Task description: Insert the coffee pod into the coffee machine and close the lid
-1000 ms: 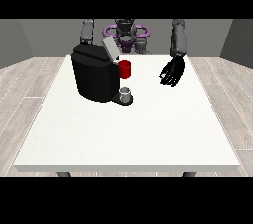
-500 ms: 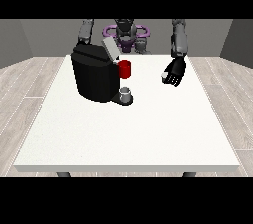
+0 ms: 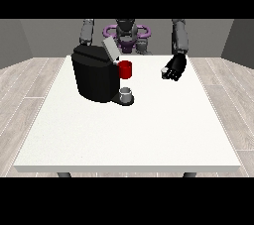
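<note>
You have the coffee machine (image 3: 94, 78) standing on the far left part of the counter (image 3: 134, 135), with its lid (image 3: 110, 49) tilted up and open at the top. A small grey cup (image 3: 126, 93) sits on the machine's tray at its near right side, and a red part (image 3: 125, 69) shows just above it on the machine's right face.

The robot hand at the view's right (image 3: 174, 68) hangs above the counter, well to the right of the machine. Its fingers are curled together, and a small pale object, most likely the coffee pod (image 3: 164, 72), shows at its left edge, so it looks clamped on the pod. The other robot hand is hidden behind the machine, and you cannot tell how its fingers lie.

The step in hand looks like carrying the pod over to the open slot. To do it well, raise the robot hand above the top of the machine before you travel left, so you clear the red part and the cup. Come in from the right, under the raised lid and not against it. Line the pod up over the opening before you lower it, and let go only once it sits inside. Leave the lid until the pod is seated.
</note>
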`<control>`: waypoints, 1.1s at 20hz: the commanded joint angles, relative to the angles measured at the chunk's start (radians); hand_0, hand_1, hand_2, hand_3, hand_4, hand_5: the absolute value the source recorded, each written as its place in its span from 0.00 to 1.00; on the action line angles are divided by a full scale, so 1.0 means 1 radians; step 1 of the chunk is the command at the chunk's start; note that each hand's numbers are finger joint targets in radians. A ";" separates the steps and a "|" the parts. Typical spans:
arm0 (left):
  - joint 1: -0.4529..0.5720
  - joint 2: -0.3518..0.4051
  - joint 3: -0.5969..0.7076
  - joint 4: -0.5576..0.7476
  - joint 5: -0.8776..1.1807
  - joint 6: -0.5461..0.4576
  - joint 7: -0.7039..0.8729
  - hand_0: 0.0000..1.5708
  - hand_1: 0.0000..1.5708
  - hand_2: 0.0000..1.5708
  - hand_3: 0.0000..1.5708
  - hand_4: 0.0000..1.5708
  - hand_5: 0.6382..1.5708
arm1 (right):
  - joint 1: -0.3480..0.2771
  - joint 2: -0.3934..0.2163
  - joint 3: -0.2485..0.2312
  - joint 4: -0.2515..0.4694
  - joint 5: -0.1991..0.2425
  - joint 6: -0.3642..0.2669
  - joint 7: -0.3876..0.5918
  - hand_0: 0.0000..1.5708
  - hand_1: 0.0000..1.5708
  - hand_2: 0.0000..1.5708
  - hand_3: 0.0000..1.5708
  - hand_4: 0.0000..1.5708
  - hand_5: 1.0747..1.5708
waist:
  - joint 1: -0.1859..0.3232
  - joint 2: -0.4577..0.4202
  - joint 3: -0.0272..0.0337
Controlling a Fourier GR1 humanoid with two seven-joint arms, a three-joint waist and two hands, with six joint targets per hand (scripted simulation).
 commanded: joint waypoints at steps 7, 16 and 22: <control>-0.114 -0.033 0.023 -0.025 0.047 -0.230 0.034 0.88 0.88 0.88 0.84 0.31 1.00 | -0.004 0.019 0.002 0.084 0.035 -0.032 0.037 0.00 0.00 0.00 0.00 0.00 1.00 | 0.019 -0.112 0.0004; -0.234 -0.111 0.025 -0.110 0.052 -0.342 0.174 0.89 0.89 0.89 0.85 0.38 1.00 | -0.054 -0.030 -0.065 0.150 -0.017 0.022 -0.009 0.00 0.00 0.00 0.00 0.00 1.00 | 0.020 -0.153 0.0006; -0.373 -0.115 0.106 -0.099 0.101 -0.393 0.250 0.88 0.88 0.89 0.88 0.33 1.00 | -0.093 0.020 -0.025 0.112 -0.012 0.019 0.004 0.00 0.00 0.00 0.00 0.00 1.00 | -0.033 -0.129 0.0005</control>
